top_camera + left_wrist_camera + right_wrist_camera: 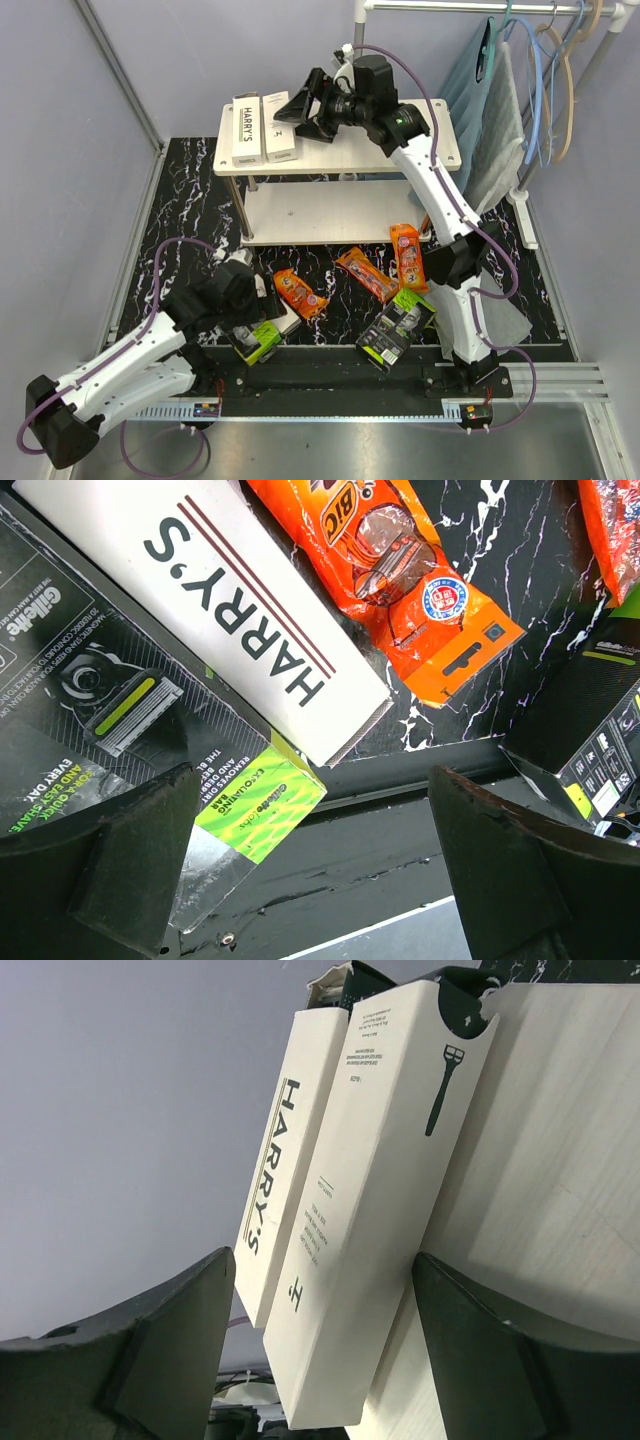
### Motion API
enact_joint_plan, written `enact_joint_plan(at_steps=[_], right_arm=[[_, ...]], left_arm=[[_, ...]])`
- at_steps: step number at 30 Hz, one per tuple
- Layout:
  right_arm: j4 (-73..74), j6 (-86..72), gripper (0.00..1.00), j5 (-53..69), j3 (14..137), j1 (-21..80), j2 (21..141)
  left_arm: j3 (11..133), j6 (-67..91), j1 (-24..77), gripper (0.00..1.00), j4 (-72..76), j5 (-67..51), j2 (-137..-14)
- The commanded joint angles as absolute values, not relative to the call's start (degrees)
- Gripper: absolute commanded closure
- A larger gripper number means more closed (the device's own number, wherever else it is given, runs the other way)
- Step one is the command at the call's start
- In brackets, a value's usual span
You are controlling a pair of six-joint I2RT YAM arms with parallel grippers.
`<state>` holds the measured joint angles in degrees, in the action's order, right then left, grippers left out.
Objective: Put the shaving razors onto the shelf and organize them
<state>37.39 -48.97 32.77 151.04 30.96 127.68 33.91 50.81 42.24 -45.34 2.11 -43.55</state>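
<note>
The shelf (420,140) stands at the back centre. Two white HARRY'S boxes (247,128) (281,126) lie side by side on the left of its top board. My right gripper (298,108) is open above that board; in the right wrist view (325,1360) its jaws straddle the near end of one box (370,1210) without closing on it. My left gripper (250,298) is open (310,880) low over a third HARRY'S box (240,630) lying beside a black-and-green pack (100,700) at the floor's front left. Three orange packs (300,293) (366,273) (407,256) and another black-and-green pack (397,328) lie on the dark marbled floor.
The shelf's lower board (320,212) is bare. A clothes rail with hangers (545,60) and a hanging grey cloth (495,130) stand at the back right. A black rail (330,375) runs along the front edge by the arm bases. Purple walls close the left side and the back.
</note>
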Motion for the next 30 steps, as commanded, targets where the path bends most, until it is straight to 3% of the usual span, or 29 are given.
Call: enact_joint_plan(at_steps=[1, 11, 22, 30], right_arm=[[36.91, -46.76, 0.19, 29.01, 148.98, 30.59, 122.96], [38.67, -45.97, 0.21, 24.26, 147.48, 30.67, 121.38], [37.80, -47.99, 0.48, 24.43, 147.13, 30.76, 122.78], [36.74, -48.43, 0.57, 25.49, 146.87, 30.76, 122.96]], left_arm=[[33.31, 50.36, 42.36, 0.01, -43.59, 1.41, -42.89], [33.40, 50.36, 42.45, 0.01, -43.59, 1.32, -42.80], [35.77, 48.34, 42.36, 0.01, -43.59, 0.44, -42.45], [35.77, 48.16, 42.36, 0.01, -43.68, 0.35, -42.63]])
